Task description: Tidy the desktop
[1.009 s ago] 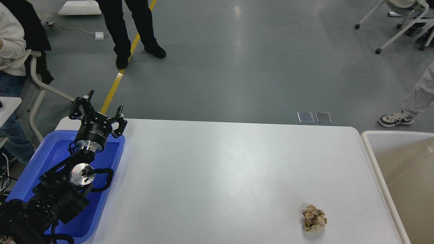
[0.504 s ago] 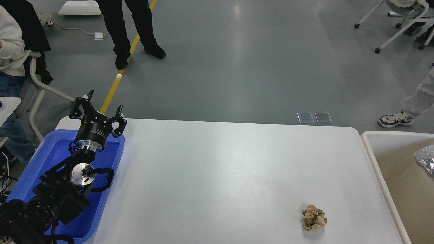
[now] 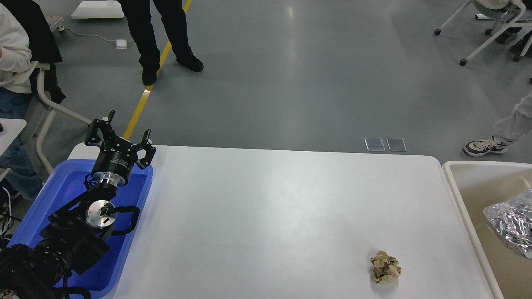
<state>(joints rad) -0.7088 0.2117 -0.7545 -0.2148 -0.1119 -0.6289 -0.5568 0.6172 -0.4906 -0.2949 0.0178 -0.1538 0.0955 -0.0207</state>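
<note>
The white desktop (image 3: 270, 207) fills the middle of the head view. A crumpled beige paper ball (image 3: 385, 267) lies on it near the front right. A crumpled clear plastic wad (image 3: 511, 222) shows over the beige tray (image 3: 457, 178) at the right edge. My left gripper (image 3: 120, 133) is open and empty, raised above the far end of the blue plastic tray (image 3: 62, 195) at the left. My right gripper is out of view.
People stand and sit beyond the table at the far left, and a shoe and leg show at the far right. Wheeled chairs stand at the top right. A yellow floor line runs behind the table's left corner.
The clear plastic wad has come into view at the right edge and moved further left and down over the beige tray. My left arm has not moved.
</note>
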